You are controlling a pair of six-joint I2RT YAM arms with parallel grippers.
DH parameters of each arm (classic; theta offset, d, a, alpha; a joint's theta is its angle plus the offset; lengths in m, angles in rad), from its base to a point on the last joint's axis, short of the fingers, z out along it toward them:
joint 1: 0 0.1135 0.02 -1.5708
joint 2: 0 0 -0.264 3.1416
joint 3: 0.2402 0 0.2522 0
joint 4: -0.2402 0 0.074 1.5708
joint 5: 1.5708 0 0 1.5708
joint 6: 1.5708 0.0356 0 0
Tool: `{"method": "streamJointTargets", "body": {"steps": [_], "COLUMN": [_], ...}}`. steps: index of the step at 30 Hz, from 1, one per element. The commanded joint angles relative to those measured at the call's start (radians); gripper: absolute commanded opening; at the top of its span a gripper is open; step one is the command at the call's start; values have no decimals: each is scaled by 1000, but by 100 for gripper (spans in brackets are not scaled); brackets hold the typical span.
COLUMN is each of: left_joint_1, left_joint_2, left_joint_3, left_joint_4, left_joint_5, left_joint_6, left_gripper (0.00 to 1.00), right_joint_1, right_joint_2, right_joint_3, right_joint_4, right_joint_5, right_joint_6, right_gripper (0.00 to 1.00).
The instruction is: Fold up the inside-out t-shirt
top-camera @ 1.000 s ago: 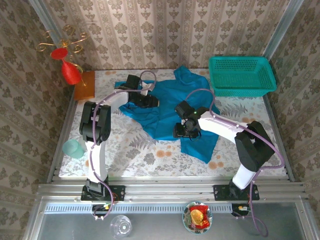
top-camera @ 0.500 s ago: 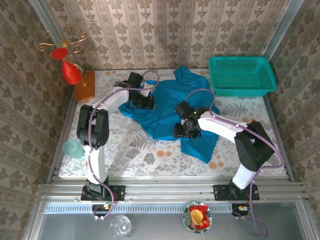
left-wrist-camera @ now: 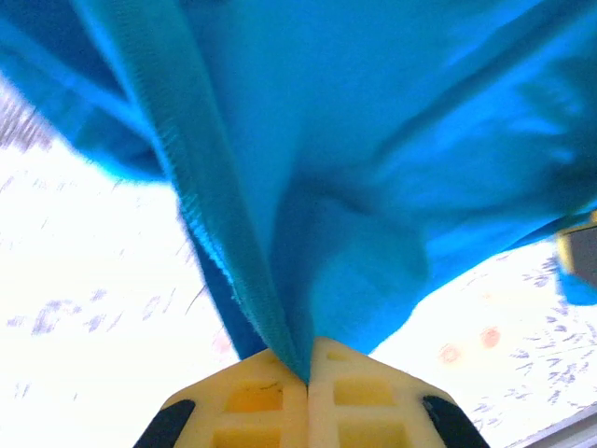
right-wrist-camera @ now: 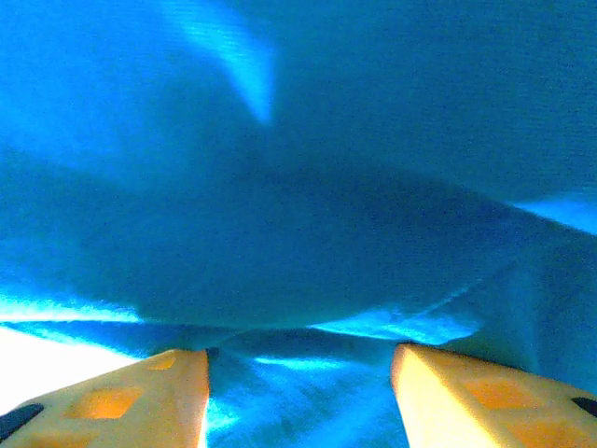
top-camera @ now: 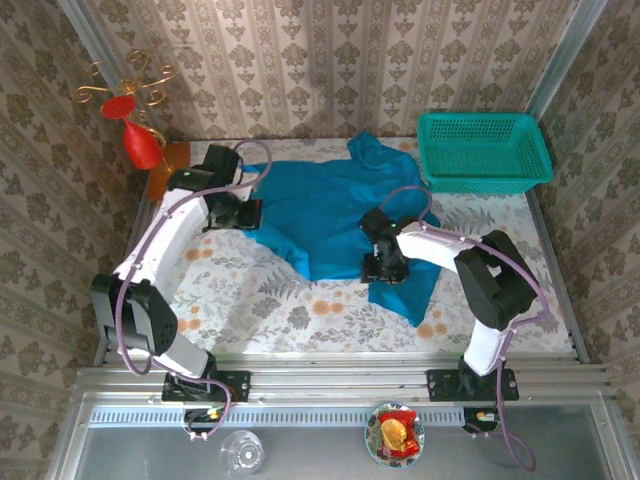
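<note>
Flowered bench (top-camera: 250, 290) carries a plain bright blue cloth t-shirt (top-camera: 320, 205); left jaws pinch its hem, right jaws stand apart above it.

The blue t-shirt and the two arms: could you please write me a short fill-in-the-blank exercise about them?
1. The left gripper has its jaws ____ on an edge of the t-shirt.
2. The right gripper is down on the t-shirt with its jaws ____.
3. The teal basket stands at the far ____ corner of the table.
Missing words: shut; open; right.
</note>
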Motion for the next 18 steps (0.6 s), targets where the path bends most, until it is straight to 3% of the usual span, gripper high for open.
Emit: {"method": "streamJointTargets", "body": {"steps": [1,6,9,13,18], "left_joint_1": [52,80,80,74,57], "left_joint_2": [-50,-61,-45,19,163], "left_joint_3": [-86,-195,-248,-264,-214], "left_joint_4": [-112,-46,37,164,252], "left_joint_5": [-84,-20,34,135,153], "left_joint_6": [-62,-112,-149,-169,-167], "left_gripper": [0,0,7,10,10], "right_joint_1": [-63,-112,-112,-113,-124], "right_joint_2": [-20,-48,-41,-56,-81], "right_joint_3": [-74,-103,-88,-58,-32], "right_joint_4": [-77,-56,-70,-126,-175], "right_joint_5": [46,8,16,110,184], "right_joint_6": [-33,-42,-36,-24,-39], "right_gripper": [58,58,58,59,59]}}
